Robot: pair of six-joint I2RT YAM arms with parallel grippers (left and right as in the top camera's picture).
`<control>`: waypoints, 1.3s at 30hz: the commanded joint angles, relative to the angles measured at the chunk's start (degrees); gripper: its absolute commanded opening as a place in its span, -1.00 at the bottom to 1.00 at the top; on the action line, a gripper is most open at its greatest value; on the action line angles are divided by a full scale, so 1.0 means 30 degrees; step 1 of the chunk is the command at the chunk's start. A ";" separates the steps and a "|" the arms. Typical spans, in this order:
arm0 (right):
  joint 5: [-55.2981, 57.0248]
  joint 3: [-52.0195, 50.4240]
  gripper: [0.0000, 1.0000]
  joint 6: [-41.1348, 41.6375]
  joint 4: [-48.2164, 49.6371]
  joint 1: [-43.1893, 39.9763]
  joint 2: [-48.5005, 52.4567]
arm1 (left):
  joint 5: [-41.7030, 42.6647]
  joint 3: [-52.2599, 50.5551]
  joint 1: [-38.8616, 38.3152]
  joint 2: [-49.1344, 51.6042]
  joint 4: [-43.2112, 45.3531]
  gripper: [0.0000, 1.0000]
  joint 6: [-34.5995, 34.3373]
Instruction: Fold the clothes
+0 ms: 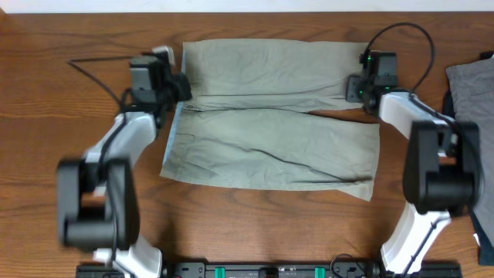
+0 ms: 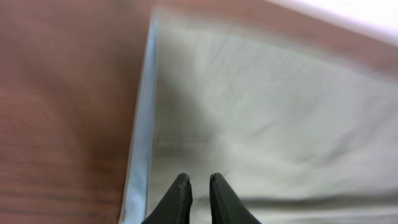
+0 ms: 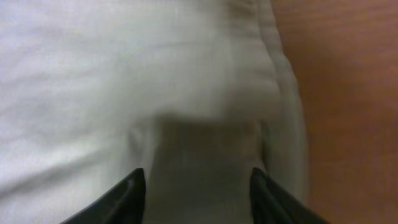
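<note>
Overhead, the shorts [image 1: 270,147] lie flat mid-frame on the worktop [image 1: 46,100], waistband [image 1: 171,147] at left. Left jaws sit barely apart at its upper-left corner; right jaws gape wide over the upper-right corner.

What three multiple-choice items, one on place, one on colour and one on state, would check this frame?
1. Where on the wooden table does the grey garment lie?
A) far right edge B) centre C) far left edge
2. What colour are the shorts?
A) navy B) pale khaki-green C) red
3. How does the right gripper stand?
A) shut on cloth B) jaws wide apart over the shorts C) out of view

Answers: 1 A, it shows at the overhead view's right edge; 2 B, plain from overhead; 3 B, the right wrist view shows a wide gap over the fabric.
</note>
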 commanded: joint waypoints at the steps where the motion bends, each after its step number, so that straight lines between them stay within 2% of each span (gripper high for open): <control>1: 0.0335 0.0007 0.11 0.0291 -0.2120 -0.0160 -0.3854 | -0.0255 0.0095 0.0051 -0.3293 -0.1501 -0.70 0.0189; 4: 0.0240 0.0007 0.15 0.1071 -0.5792 -0.0160 -0.6251 | -0.0729 0.0095 0.0051 -0.5122 -0.3920 -0.69 0.0189; 6: -0.0080 0.0007 0.24 0.1909 -0.8823 -0.0160 -0.7861 | -0.2018 0.0095 0.0051 -0.5960 -0.5632 -0.68 0.0189; 8: -0.0408 0.0000 0.24 0.3344 -1.1905 -0.0160 -0.9173 | -0.3228 0.0095 0.0051 -0.6295 -0.6914 -0.67 0.0189; 12: -0.0459 -0.0022 0.21 0.5435 -1.7129 -0.0160 -1.0389 | -0.3905 0.0087 0.0051 -0.6084 -0.7854 -0.66 0.0182; 16: -0.0466 -0.0415 0.18 0.6666 -2.0618 -0.0160 -1.0382 | -0.3898 0.0087 0.0051 -0.5501 -0.7803 -0.66 -0.0488; 19: -0.0699 -0.1377 0.16 0.7468 -2.1005 -0.0182 -1.0382 | -0.3891 0.0087 0.0051 -0.4947 -0.7868 -0.66 -0.0831; 22: -0.1377 -0.2565 0.13 0.7861 -1.9948 -0.0495 -1.0382 | -0.3810 0.0080 0.0051 -0.4575 -0.8174 -0.66 -0.0831; 32: -0.7745 -0.6943 0.12 0.8648 -1.5154 -0.3330 -1.0382 | -0.3672 0.0080 0.0051 -0.4503 -0.8969 -0.66 -0.0838; 35: -0.9428 -0.7541 0.11 0.8655 -1.4069 -0.3446 -1.0382 | -0.3672 0.0080 0.0051 -0.4503 -0.9078 -0.66 -0.0954; 39: -0.9515 -0.7548 0.11 0.8954 -1.4389 -0.3446 -1.0382 | -0.3672 0.0080 0.0051 -0.4503 -0.9158 -0.66 -0.1188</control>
